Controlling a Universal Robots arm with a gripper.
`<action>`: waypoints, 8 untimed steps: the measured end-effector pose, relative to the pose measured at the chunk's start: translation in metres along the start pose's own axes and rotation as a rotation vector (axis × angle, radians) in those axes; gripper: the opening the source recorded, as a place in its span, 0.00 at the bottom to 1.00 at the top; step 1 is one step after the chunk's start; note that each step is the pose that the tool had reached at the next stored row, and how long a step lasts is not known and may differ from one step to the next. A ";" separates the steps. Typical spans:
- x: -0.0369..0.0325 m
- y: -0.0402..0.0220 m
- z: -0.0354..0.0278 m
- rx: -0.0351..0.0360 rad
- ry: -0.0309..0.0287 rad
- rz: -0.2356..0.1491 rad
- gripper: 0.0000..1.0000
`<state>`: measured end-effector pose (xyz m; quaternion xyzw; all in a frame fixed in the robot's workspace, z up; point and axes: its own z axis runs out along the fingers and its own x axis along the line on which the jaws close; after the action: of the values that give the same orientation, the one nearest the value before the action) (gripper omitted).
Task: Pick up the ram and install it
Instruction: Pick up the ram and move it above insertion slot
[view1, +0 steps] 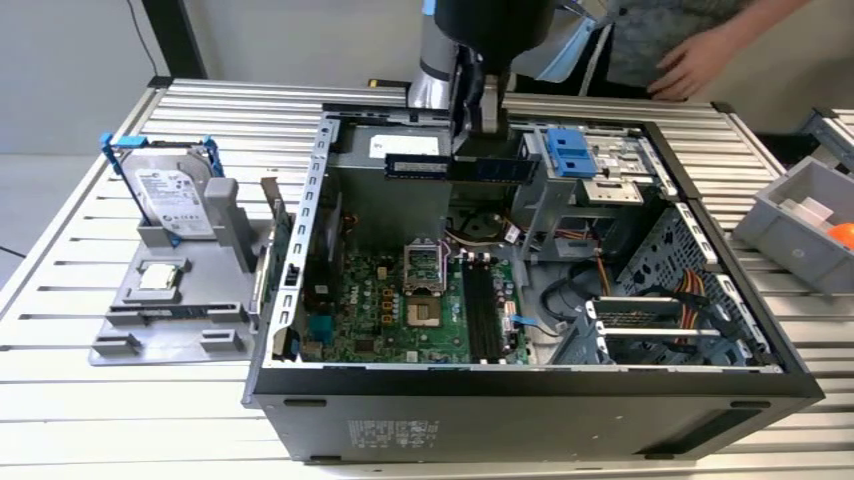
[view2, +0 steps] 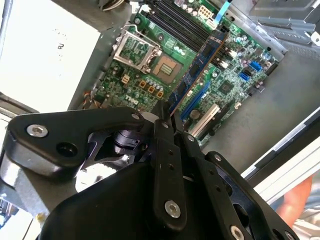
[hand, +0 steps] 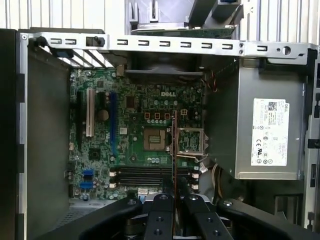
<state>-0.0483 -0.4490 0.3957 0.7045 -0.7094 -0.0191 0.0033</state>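
My gripper (view1: 478, 148) hangs over the back part of the open computer case (view1: 287, 300), shut on the ram (view1: 461, 167). The ram is a long dark stick with black chips, held level and well above the motherboard (view1: 400, 300). In the second wrist view the ram (view2: 197, 70) juts out from between the fingertips (view2: 165, 125) over the board. In the first wrist view the ram (hand: 174, 145) appears edge-on as a thin line rising from the gripper (hand: 174, 199), crossing the black memory slots (hand: 145, 176) beside the CPU socket (hand: 154, 139). The slots (view1: 481, 312) lie right of the socket in the exterior view.
A grey fixture (view1: 134, 330) at the exterior view's left holds a silver hard drive (view1: 174, 195) in a blue frame and a square CPU chip (view1: 160, 277). A blue drive caddy (view1: 567, 150) sits in the case. A grey bin (view1: 801, 230) stands right. A person's hand (view1: 694, 60) rests behind.
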 end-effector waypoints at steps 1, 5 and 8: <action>0.0010 -0.0021 -0.0001 -0.0023 0.0000 0.000 0.00; 0.0048 -0.0098 -0.0004 -0.0109 0.0001 0.000 0.00; 0.0074 -0.0157 -0.0007 -0.0154 0.0001 0.000 0.00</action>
<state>-0.0327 -0.4565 0.3957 0.7044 -0.7094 -0.0246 0.0087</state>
